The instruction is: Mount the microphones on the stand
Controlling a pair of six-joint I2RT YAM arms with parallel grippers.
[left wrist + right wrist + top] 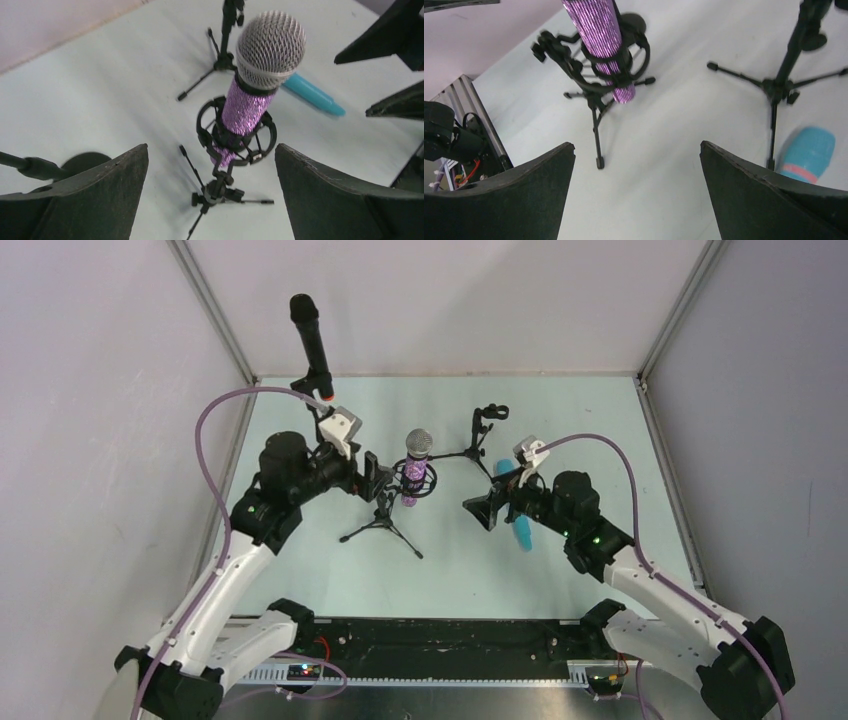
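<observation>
- Purple microphone sits in the middle stand; left gripper at its 9 o'clock, right gripper at 3, both spread wide
- Blue microphone lies flat beside the right gripper
- Empty stand at 1, black microphone upright at 11; open table at 6

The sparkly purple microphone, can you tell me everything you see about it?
The purple microphone has a glittery body and a round silver mesh head that looks like metal. It stands nearly upright, head up, pushed through the black ring clip of a small tripod stand on the pale table. Its bottom end pokes out below the clip. Only the clip touches it.
</observation>
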